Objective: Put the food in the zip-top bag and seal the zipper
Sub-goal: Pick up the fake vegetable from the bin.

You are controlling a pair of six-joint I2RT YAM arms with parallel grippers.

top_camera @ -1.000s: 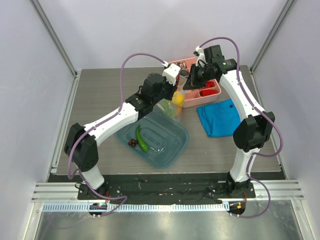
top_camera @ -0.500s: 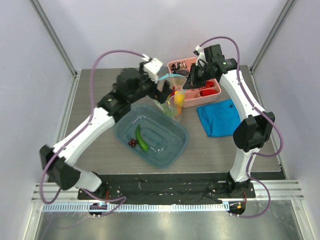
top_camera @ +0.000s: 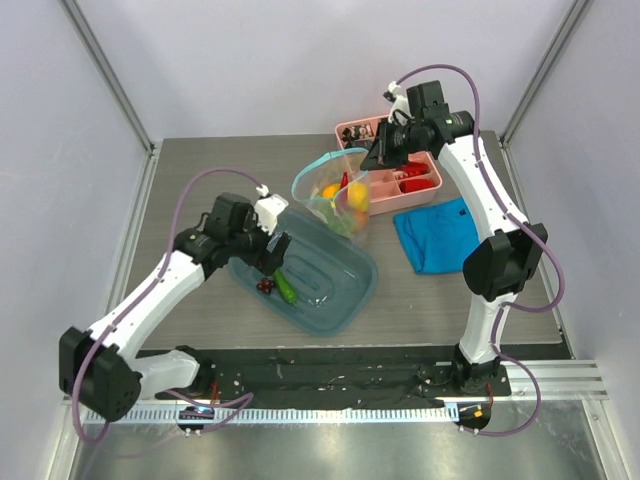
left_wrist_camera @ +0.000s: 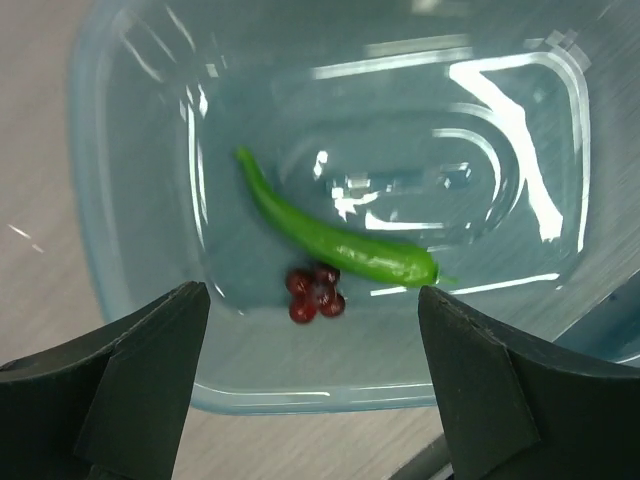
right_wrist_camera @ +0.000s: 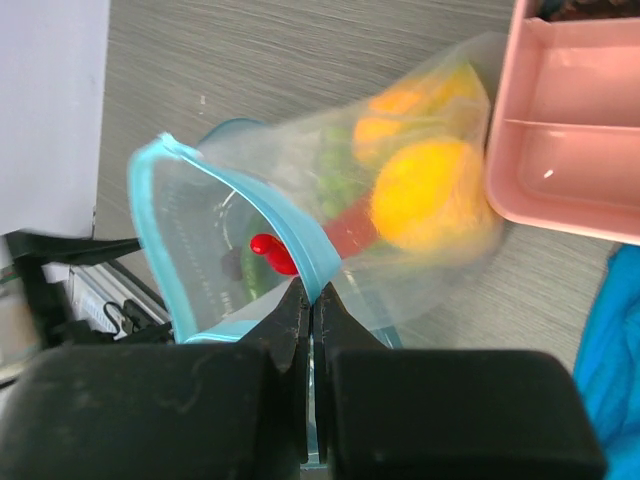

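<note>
Left wrist: green chili pepper diagonal in tray, thin end upper-left.

A gray table stands in the middle. Plain pale walls rise behind the table and beside it. A shiny metal sheet lies in front.

place: robot lab cell | evidence: white panel walls, aluminium frame rails, grey table
</note>
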